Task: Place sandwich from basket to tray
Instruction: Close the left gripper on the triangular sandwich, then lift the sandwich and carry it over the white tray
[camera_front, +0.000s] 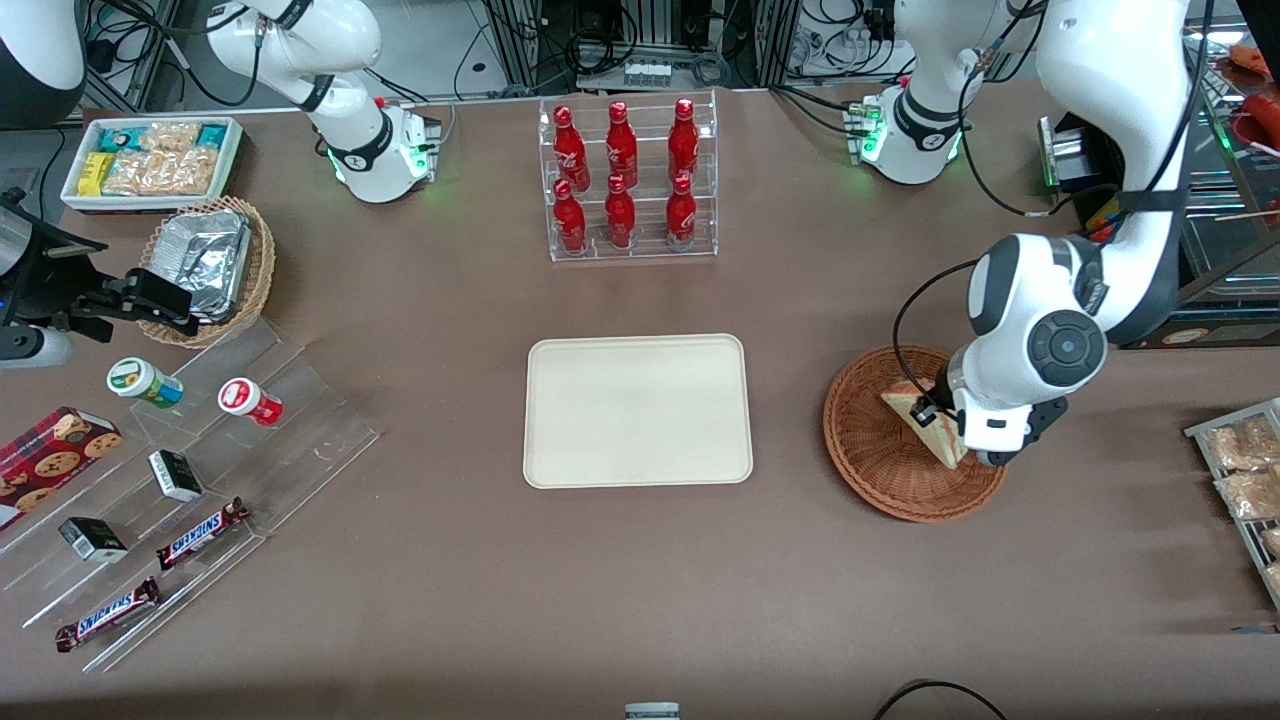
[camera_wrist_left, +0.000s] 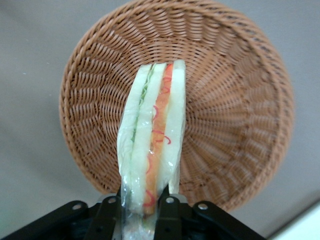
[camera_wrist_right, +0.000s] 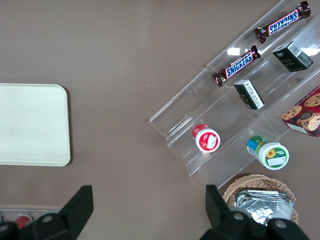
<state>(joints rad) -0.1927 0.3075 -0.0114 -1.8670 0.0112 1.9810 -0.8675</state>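
Sandwich (camera_wrist_left: 152, 145) is pinched by its end in the gripper (camera_wrist_left: 145, 210), fingers closed on it, above basket (camera_wrist_left: 235, 75). Held edge-up, prob. so filling stays together for the carry to tray (camera_front: 560, 470).

We are observing the basket (camera_front: 905, 440) sitting on the brown table (camera_front: 640, 600), toward the working arm's end, and we are taking it as our landmark. The sandwich (camera_front: 925, 420) is showing above the basket's interior, its pale wedge tilting. The gripper (camera_front: 945, 432) is hanging over the basket and meeting the sandwich; beside the arm's white wrist its black fingers are showing. The tray (camera_front: 638, 410) is lying flat just beside the basket, toward the parked arm's end, apart from it. The bottle rack (camera_front: 630, 180) is standing farther from the camera than the basket.
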